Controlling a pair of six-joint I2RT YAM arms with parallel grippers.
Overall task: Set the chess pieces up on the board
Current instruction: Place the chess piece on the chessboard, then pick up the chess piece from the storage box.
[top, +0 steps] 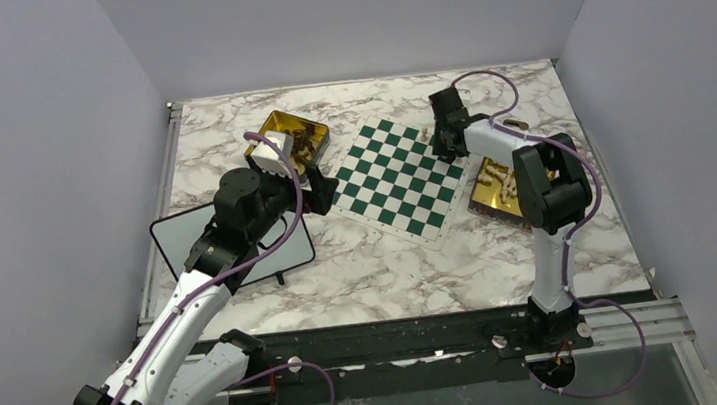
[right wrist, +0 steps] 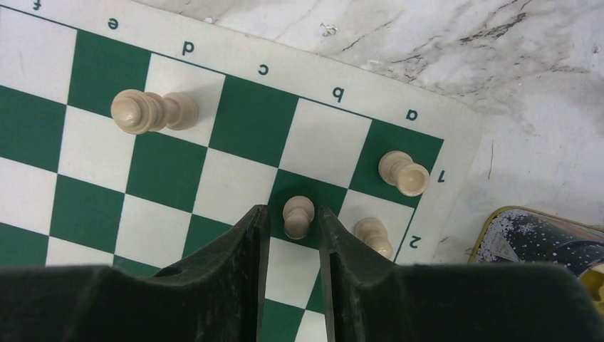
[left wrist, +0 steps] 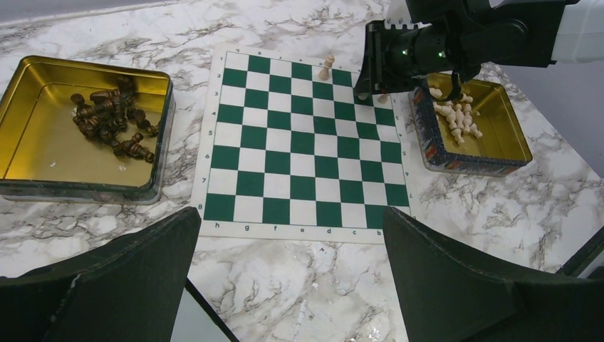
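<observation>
- The right tool [right wrist: 293,226] is standing narrow around a pale pawn [right wrist: 298,214], one finger on each side. A thin gap seems to be showing on one side, but I cannot tell whether the tool is gripping the pawn or has let it go.
- The pawn is standing upright on a green square of the board [right wrist: 164,171], in the second row at the corner. A second pawn [right wrist: 374,235] and a rook [right wrist: 403,173] are standing just beside it, and a taller piece [right wrist: 153,112] is standing further along the first row.
- My judgement: this pawn is being placed. The next move is calling for a full opening and a straight lift, because the neighbours are close.
- The right arm [top: 544,183] is bending high at the elbow and is pointing the tool down at the far right corner of the board.
- The left tool [left wrist: 290,221] is waiting wide open above the tabletop [top: 392,269], near the tin [left wrist: 28,107] of dark pieces [left wrist: 110,117].
</observation>
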